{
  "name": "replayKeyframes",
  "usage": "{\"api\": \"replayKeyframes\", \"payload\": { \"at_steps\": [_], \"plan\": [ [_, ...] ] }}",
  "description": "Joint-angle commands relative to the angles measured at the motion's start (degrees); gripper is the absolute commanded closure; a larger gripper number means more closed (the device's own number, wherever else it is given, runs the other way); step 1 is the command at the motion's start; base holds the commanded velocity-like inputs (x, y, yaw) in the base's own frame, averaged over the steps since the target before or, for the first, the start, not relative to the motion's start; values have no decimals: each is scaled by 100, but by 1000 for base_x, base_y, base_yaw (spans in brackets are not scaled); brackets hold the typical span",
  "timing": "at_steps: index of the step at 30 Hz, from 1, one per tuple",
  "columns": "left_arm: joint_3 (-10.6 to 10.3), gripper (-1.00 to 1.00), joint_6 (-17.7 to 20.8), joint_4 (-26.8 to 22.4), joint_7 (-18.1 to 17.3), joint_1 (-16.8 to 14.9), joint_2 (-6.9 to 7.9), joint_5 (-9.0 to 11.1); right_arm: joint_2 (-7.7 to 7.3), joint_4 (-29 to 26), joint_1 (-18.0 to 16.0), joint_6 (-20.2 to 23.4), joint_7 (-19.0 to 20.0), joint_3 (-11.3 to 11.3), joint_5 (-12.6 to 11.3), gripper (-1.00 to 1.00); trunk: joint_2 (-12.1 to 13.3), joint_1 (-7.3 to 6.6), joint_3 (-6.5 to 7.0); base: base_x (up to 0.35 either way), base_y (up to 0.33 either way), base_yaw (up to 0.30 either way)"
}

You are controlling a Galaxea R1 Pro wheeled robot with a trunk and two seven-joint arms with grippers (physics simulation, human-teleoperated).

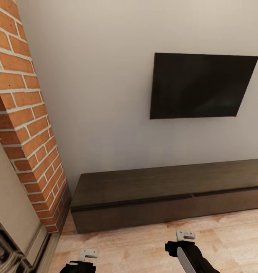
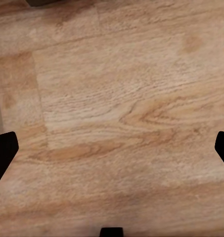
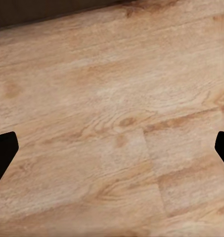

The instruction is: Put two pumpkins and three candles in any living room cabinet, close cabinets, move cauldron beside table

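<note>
While the cabinet [image 1: 170, 199] sits closed ahead under the TV [image 1: 203, 86], both end effectors, left [image 2: 112, 148] and right [image 3: 112, 148], hang spread apart and empty over the floor [image 3: 116, 98], seemingly in transit.

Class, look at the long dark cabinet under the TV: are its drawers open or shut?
Shut. The cabinet's drawer fronts sit flush in one line, with only thin seams between them, and none of its inside shows.
</note>
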Motion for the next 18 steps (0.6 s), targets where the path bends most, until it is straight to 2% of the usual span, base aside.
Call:
{"api": "replayKeyframes", "payload": {
  "at_steps": [1,10,15,18],
  "plan": [
    [-36,-100,6,-9,58,-6,10,61,-8,28,-4,-21,-57,23,-61,-100,38,-23,12,0,0,0],
    [-33,-100,-87,14,58,-6,5,55,-23,484,-2,-157,-56,29,-50,-100,399,-221,174,0,0,0],
    [-42,-100,-300,362,53,-6,-29,49,-32,685,3,-327,-53,33,-52,-100,600,-331,264,0,0,0],
    [-43,-100,-645,878,-57,-6,-120,46,-29,965,6,-580,-40,37,-53,-100,720,-396,318,0,0,0]
  ]
}}
